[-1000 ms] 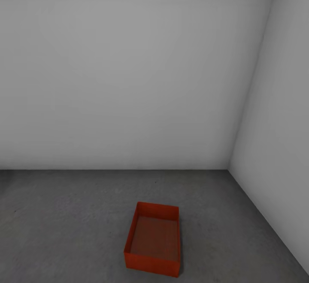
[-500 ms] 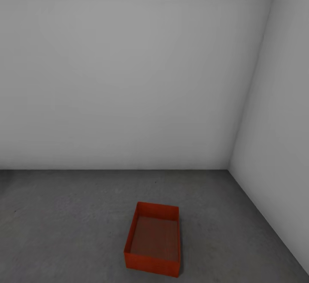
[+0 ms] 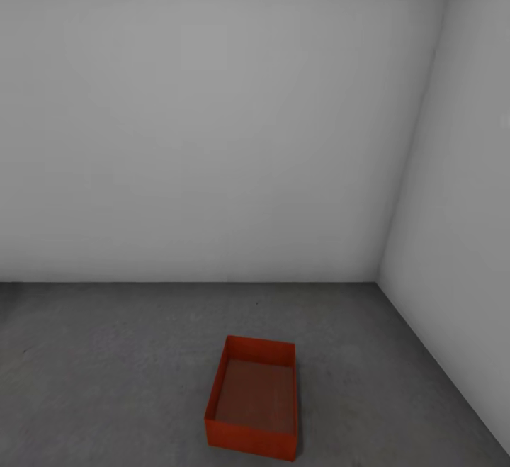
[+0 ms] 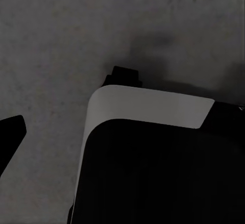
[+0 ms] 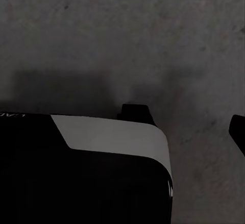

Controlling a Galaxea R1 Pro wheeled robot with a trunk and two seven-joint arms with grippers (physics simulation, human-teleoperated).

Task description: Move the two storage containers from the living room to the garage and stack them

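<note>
Where walls (image 3: 212,113) corner — container (image 3: 253,400) on floor (image 3: 106,368).

- In the left wrist view, a large black body panel (image 4: 163,178) of the robot has a smooth, matte surface and a rounded corner.
- A pale grey-white band (image 4: 148,105) runs along that panel's edge, curving round the corner and ending in a slanted cut.
- A small black block (image 4: 125,76) juts out just past the pale band.
- A dark, pointed black tip (image 4: 10,132) shows at the frame edge, apart from the panel.
- In the right wrist view, a matching black panel (image 5: 76,183) carries the same pale band (image 5: 117,137) with a rounded corner.
- A small black block (image 5: 135,113) projects beyond it.
- Faint pale lettering (image 5: 9,115) marks the black surface; too small to read.
- A dark sliver (image 5: 239,132) shows at the frame edge.
</note>
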